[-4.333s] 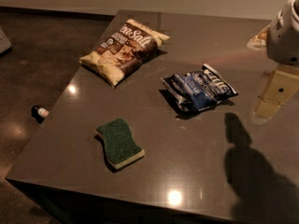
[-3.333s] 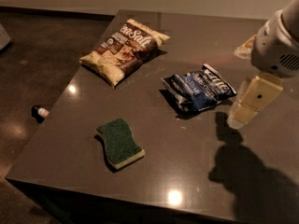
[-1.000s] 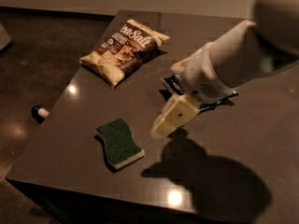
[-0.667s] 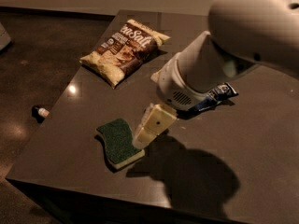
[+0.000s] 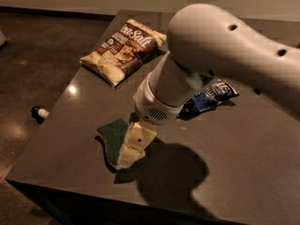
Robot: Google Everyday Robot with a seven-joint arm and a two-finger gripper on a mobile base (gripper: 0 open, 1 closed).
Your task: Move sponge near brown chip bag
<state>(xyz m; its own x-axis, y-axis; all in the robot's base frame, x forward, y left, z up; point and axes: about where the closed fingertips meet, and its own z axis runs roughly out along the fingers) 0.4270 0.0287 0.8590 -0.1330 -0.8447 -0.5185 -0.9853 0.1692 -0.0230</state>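
The sponge point(image 5: 111, 137), dark green on top with a pale yellow body, lies near the table's front left. My gripper point(image 5: 135, 144) hangs from the big white arm and is down over the sponge's right half, covering it. The brown chip bag point(image 5: 123, 49) with white "Sea Salt" lettering lies at the back left of the table, well apart from the sponge.
A smaller blue and white chip bag point(image 5: 213, 93) lies right of centre, partly hidden behind the arm. The dark table's point(image 5: 243, 163) left and front edges are close to the sponge. A small object point(image 5: 39, 112) lies on the floor to the left.
The arm has swung from the right side of the table leftward and down, bringing my gripper onto the sponge. The sponge and both bags lie where they were.
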